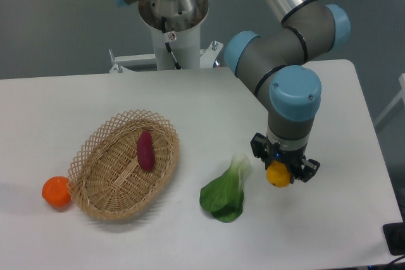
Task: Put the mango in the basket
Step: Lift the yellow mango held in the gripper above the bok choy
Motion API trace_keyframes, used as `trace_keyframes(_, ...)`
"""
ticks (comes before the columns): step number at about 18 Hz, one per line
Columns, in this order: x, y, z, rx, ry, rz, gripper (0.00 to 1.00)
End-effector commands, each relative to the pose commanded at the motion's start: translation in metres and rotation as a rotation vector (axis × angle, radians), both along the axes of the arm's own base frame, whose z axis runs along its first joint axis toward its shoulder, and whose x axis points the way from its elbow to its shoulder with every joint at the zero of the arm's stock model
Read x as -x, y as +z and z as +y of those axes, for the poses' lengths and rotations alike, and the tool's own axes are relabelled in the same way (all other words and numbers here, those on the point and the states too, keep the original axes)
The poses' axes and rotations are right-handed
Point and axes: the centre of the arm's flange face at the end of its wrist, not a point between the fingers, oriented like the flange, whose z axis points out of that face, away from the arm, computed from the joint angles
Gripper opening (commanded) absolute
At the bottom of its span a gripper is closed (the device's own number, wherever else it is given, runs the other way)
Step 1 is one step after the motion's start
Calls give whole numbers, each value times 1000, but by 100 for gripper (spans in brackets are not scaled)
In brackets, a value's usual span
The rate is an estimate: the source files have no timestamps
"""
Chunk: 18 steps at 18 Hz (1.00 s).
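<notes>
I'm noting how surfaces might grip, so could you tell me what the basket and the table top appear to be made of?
The basket looks like light tan woven wicker, matte, with visible interlaced strands and an open lattice rim. The table top appears to be a smooth white laminate or painted board with a faint sheen; its uniform, unmarked surface leaves the exact material open.

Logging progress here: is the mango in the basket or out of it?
Out. The mango sits between the fingers of the gripper, right of the bok choy; the basket holds only a sweet potato.
</notes>
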Motion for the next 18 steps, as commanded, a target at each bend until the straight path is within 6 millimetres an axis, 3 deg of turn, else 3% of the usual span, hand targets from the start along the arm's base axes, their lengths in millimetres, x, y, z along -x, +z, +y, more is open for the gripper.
trace_keyframes(13, -3, 2, 0, -5, -3, -9, 35)
trace_keyframes(18, -16, 3, 10, -18, -25, -22, 35)
